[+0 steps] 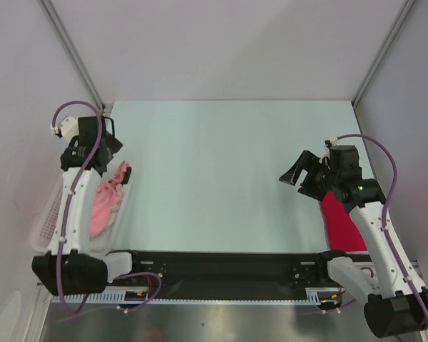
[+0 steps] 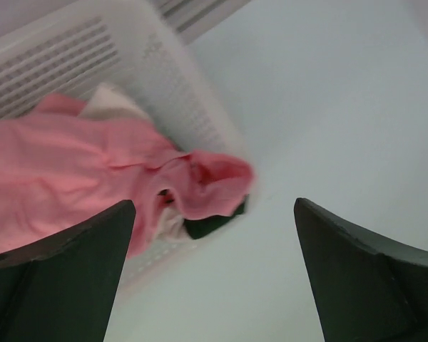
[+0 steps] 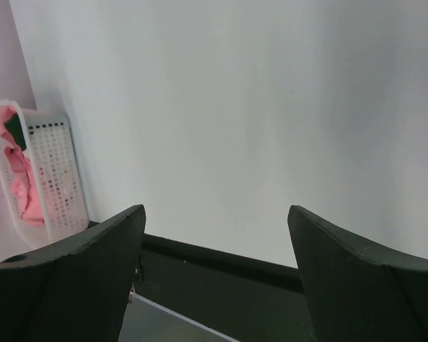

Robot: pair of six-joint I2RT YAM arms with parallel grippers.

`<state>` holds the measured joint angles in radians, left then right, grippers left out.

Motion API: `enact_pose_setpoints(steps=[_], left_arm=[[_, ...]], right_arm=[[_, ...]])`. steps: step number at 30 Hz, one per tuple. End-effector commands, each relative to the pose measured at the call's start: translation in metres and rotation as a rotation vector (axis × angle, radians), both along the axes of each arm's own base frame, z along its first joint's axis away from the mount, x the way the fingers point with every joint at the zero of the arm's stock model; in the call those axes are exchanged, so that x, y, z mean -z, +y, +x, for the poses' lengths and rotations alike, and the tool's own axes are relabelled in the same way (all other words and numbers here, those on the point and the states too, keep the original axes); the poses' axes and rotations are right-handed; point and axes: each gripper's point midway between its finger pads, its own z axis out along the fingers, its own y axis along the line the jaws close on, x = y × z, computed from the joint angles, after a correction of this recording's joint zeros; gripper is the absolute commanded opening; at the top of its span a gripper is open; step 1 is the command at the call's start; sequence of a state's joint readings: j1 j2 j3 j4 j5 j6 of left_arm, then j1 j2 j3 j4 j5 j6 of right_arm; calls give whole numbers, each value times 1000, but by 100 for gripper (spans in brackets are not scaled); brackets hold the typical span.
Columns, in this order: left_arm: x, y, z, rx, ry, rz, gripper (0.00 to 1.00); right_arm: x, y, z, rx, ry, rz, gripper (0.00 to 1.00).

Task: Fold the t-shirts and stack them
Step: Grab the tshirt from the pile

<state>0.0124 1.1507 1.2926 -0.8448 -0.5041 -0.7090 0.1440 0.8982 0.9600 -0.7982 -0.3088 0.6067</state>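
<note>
- Two grippers both stand wide open, holding nothing.
- Left gripper (image 2: 214,206) hovers over the table edge of the white lattice basket (image 2: 164,78). The salmon-pink t-shirt (image 2: 71,178) lies crumpled in that basket, just to the left finger's side, with a fold spilling over the rim.
- Right gripper (image 1: 297,173) hangs above bare table (image 1: 214,164). The magenta-red t-shirt (image 1: 340,221) lies behind it, under its arm.
</note>
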Motion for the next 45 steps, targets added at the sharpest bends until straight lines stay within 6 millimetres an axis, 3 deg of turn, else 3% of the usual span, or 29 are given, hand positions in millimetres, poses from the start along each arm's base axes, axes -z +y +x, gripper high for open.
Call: enact_pose_setpoints(steps=[1, 2, 5, 8, 11, 13, 17, 22, 25, 28, 29, 31, 32, 33, 34, 35, 37, 38, 39, 43, 44, 45], left_arm=[[47, 41, -53, -237, 270, -26, 100], [64, 55, -67, -303, 316, -58, 100], [102, 71, -91, -405, 387, -147, 100], [106, 84, -94, -433, 387, -96, 100], [105, 86, -99, -468, 371, -97, 100], [115, 84, -100, -460, 360, -121, 100], [140, 91, -124, -529, 412, -190, 93], [150, 84, -138, -570, 393, -240, 91], [160, 82, -138, -565, 389, -255, 81], [166, 85, -137, -570, 411, -249, 59], [162, 86, -136, -568, 405, -247, 36], [152, 84, -130, -545, 367, -255, 17], [136, 84, -124, -533, 299, -250, 5], [125, 84, -120, -519, 254, -251, 0], [114, 81, -114, -497, 207, -259, 0], [84, 83, -103, -472, 93, -244, 0], [57, 79, -92, -418, 26, -242, 0], [29, 74, -80, -363, -32, -249, 0], [16, 70, -73, -322, -63, -252, 0], [-58, 24, -27, 0, -313, -324, 0], [-90, 13, -16, 90, -410, -309, 0], [-107, 7, -15, 109, -458, -298, 0]], right_arm=[[-14, 11, -4, -81, -16, -10, 88], [-15, 15, -1, -103, -13, -22, 88], [-21, 25, 3, -142, -16, -30, 88], [-23, 30, 5, -160, -16, -31, 88], [-20, 31, 4, -162, -10, -30, 88], [-19, 31, 3, -159, -9, -23, 88], [-22, 29, 3, -151, -25, -23, 88], [-18, 25, 1, -132, -13, -11, 88], [-17, 27, 1, -131, -4, 1, 88], [-16, 27, 1, -128, 1, 6, 88], [-16, 27, 0, -128, 0, 6, 88], [-17, 26, -1, -127, 0, 5, 87], [-18, 26, -2, -125, -3, 5, 87], [-17, 26, -3, -128, 2, 1, 87], [-16, 25, -4, -128, 3, 1, 87], [-16, 25, -3, -132, 3, -3, 86], [-19, 25, -4, -143, -1, -15, 86], [-19, 26, -4, -148, 0, -21, 86], [-19, 27, -3, -162, 3, -35, 86], [-22, 35, -2, -205, -2, -71, 86], [-23, 36, -2, -210, -3, -74, 85], [-22, 37, -1, -213, -2, -77, 86]])
